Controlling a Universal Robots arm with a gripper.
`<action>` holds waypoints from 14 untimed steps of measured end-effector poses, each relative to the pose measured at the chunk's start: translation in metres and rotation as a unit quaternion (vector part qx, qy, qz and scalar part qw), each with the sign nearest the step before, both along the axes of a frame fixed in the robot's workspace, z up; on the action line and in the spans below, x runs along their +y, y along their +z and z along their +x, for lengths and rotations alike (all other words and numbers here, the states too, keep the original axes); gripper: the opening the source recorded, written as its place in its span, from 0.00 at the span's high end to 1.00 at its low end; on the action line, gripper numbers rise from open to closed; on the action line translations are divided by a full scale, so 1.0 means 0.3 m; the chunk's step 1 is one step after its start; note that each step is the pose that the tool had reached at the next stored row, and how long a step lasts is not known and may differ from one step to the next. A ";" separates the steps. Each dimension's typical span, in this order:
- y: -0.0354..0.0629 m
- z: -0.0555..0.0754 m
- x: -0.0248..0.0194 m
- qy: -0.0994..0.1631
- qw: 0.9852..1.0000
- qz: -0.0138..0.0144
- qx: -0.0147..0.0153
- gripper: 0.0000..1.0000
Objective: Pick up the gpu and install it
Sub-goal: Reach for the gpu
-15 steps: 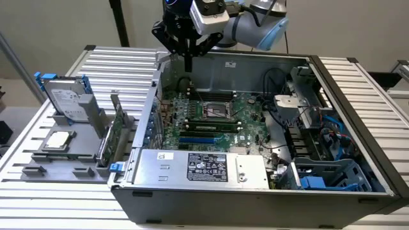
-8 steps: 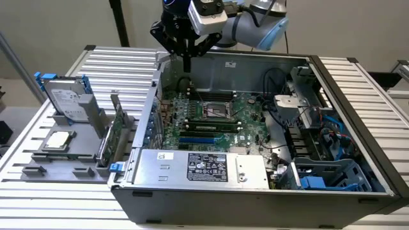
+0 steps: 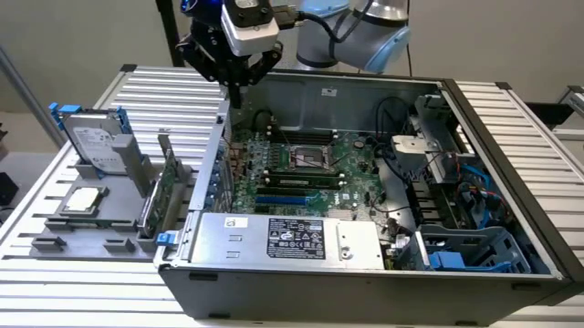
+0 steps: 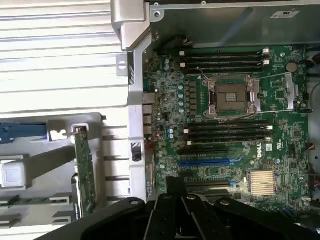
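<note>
We found the arm's hand (image 3: 235, 96) poised above a back corner of the open computer case (image 3: 365, 290), on the exterior view's left. Its fingers were drawn together and held nothing.

The gpu (image 3: 168, 179) stood on edge in a slot of the grey holder tray (image 3: 91, 239), just beside the case's outer wall and well apart from the hand. The tray sat on the ribbed metal worktop (image 3: 82, 297). It also carried a silver hard drive with blue side rails (image 3: 96, 140), propped upright at its far end, and a processor chip (image 3: 82, 199) lying flat in a square recess.

Inside the case lay the green motherboard (image 3: 338, 154), its CPU socket (image 3: 308, 158) open and unfilled. A silver power supply (image 3: 287, 238) with a black label sat along the near wall. A blue plastic drive cage (image 3: 474, 249) occupied the near corner on the exterior view's right.
</note>
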State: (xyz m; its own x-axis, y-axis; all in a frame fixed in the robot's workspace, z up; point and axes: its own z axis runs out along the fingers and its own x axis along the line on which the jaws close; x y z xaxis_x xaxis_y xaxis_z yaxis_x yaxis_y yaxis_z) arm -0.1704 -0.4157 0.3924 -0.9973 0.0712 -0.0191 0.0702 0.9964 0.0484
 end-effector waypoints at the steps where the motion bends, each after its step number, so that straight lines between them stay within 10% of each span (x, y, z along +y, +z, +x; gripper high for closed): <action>1: 0.000 -0.014 -0.004 0.000 1.000 0.000 0.000 1.00; 14: -0.031 -0.250 -0.058 0.000 1.000 -0.001 0.000 1.00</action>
State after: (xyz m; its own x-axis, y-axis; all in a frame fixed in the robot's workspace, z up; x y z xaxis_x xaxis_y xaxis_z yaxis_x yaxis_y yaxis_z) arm -0.2454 -0.4332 0.3830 -0.9973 0.0711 -0.0192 0.0701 0.9965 0.0465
